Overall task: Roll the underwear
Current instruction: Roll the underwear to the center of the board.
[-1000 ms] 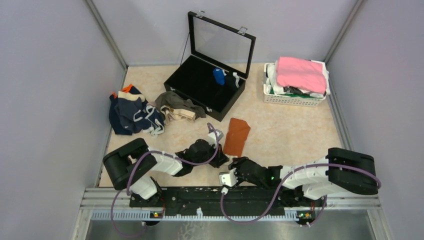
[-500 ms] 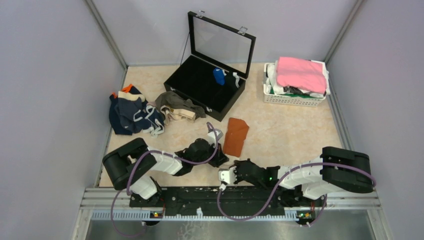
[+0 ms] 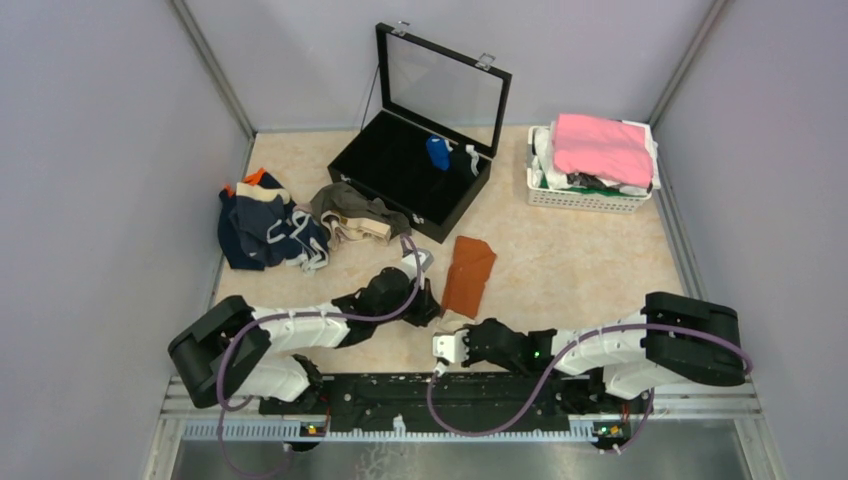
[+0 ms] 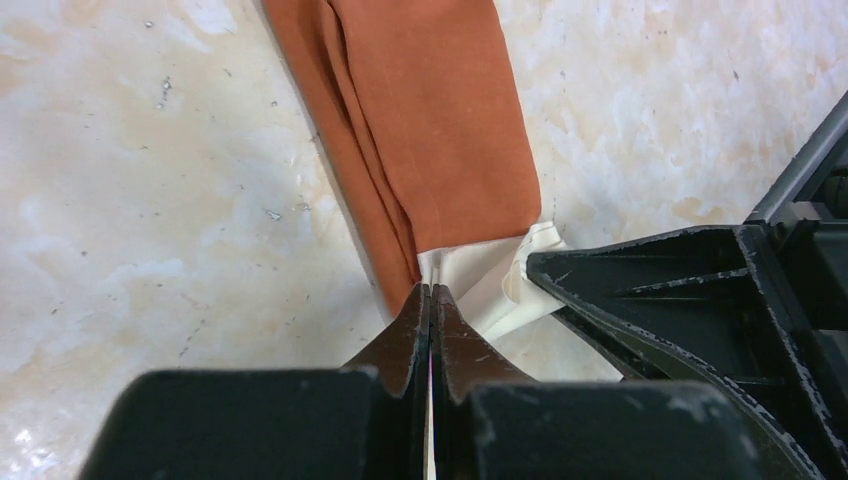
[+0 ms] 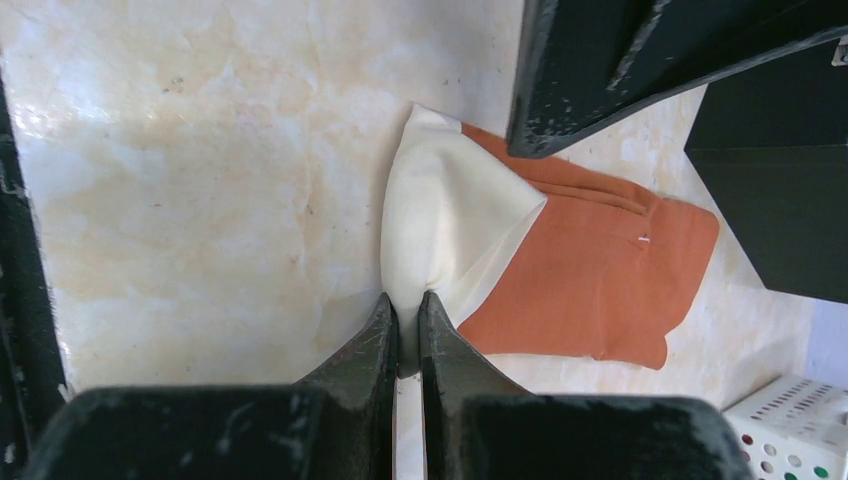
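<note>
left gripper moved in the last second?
Yes. The left gripper has shifted away from the arm bases, toward the black case, and slightly leftward in the top view.

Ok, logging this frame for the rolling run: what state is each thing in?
rust-orange underwear: folded flat, unrolled.
left gripper: shut and empty, just above its near end.
right gripper: shut on its pale lining.
black case: lid open.
white basket: full, pink cloth on top.
navy briefs: crumpled.
olive-brown briefs: crumpled.
</note>
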Tool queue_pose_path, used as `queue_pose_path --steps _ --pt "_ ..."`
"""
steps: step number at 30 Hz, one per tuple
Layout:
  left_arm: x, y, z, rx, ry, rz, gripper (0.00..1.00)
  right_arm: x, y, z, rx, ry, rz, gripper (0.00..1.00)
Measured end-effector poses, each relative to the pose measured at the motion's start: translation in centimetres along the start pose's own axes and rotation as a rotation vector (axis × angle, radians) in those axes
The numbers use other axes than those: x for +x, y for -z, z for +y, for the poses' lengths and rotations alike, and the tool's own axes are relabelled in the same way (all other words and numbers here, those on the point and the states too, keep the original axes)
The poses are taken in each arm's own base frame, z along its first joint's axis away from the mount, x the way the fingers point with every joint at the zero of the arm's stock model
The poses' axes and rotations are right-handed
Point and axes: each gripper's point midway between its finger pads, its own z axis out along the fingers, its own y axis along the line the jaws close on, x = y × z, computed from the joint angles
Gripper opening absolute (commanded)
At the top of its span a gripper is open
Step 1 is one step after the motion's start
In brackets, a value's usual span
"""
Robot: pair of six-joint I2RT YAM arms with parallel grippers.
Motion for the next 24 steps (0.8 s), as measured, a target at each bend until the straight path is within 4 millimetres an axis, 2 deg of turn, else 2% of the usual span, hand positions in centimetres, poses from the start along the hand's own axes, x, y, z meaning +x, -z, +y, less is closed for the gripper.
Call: queue_pose_path --steps 5,10,14,19,24 --pt "-1.2 1.3 -0.2 -0.008 -0.005 -0.031 0.0 -1.0 -0.2 0.4 -0.015 -0.036 -0.042 0.0" --pt "-2.8 3.0 -1.6 0.043 -0.012 -0.089 0.0 -2.3 -0.9 1.1 -0.037 -0.034 -0.081 0.0" --pt "-3.3 4.9 -2.8 0.114 -0.027 -0.132 0.0 -3.5 -1.3 1.4 -0.052 -0.041 -0.119 0.0" --pt "-2.5 6.6 -4.2 0.216 -0.061 -0.138 0.0 -4.7 -1.4 1.5 -0.062 -0.064 -0.17 0.0" --pt "0.7 6.8 -4.5 0.292 -0.073 -0.039 0.0 -5.5 -1.3 1.7 -0.074 -0.091 -0.205 0.0"
